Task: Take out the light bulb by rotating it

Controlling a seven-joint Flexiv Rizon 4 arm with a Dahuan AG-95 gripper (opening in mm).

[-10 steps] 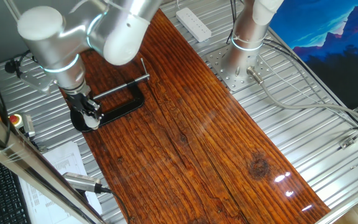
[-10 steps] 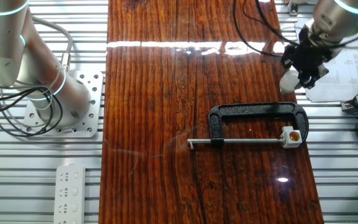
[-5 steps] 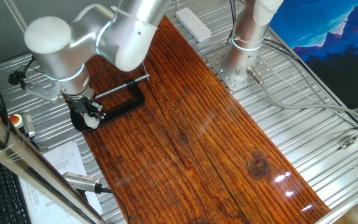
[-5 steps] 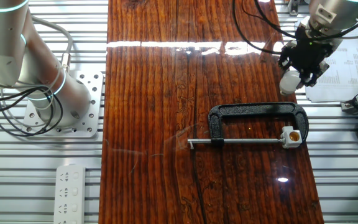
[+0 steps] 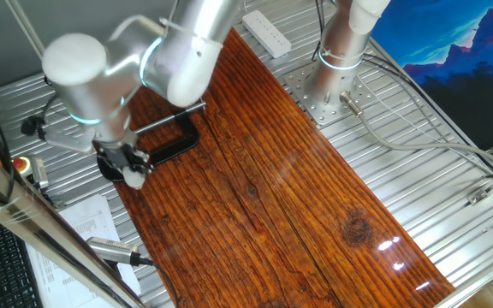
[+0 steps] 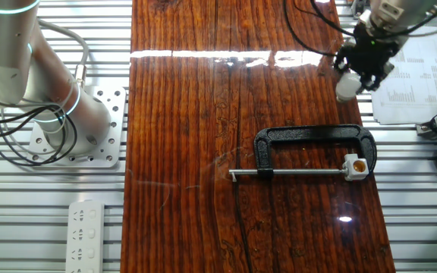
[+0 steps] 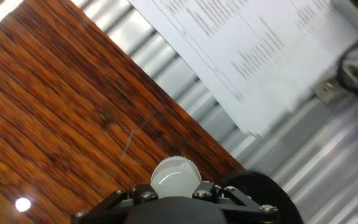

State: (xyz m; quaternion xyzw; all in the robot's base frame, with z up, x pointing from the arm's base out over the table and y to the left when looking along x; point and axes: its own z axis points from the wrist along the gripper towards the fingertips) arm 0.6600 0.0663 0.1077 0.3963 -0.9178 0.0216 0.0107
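The claw [image 6: 353, 79] gripped the light bulb [image 6: 346, 88], clear of the socket [image 6: 356, 165] at right of frame. Extraction judged complete; next, set it on the worktop [image 6: 203, 114].

Wooden board [image 6: 203, 114] carries a black C-clamp [image 6: 313, 140].

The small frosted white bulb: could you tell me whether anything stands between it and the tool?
Nothing does: the small frosted white bulb is already held in the tool, away from the white socket on the black C-clamp.
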